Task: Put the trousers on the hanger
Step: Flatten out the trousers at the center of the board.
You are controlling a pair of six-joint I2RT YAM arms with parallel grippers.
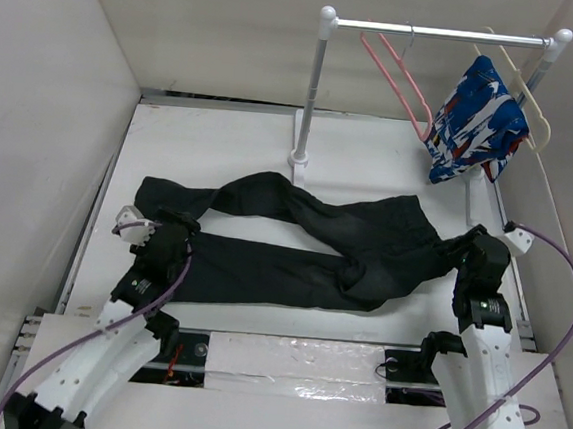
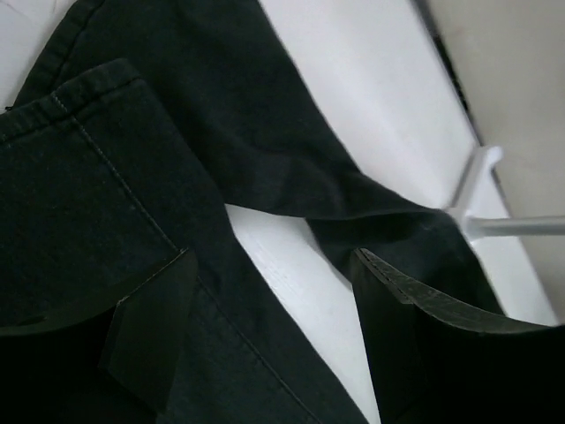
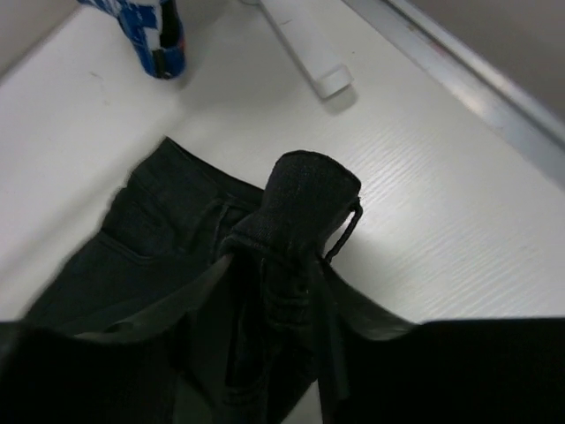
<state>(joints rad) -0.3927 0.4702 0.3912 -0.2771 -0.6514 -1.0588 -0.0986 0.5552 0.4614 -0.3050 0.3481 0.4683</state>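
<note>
the trousers (image 1: 294,245) sprawl across the middle from side to side, leaving bare table (image 1: 202,142) open at the far left and in a thin near strip. the rack post (image 1: 313,86) stands just behind them. the hanger (image 1: 404,79) and patterned garment (image 1: 475,121) crowd the rail (image 1: 433,32) to its right.

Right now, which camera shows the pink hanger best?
Top external: the pink hanger hangs whole from the rail, left of the patterned garment. The left wrist view shows only trousers and the rack's foot; the right wrist view shows trousers and a scrap of the patterned garment. Neither shows the hanger.
</note>
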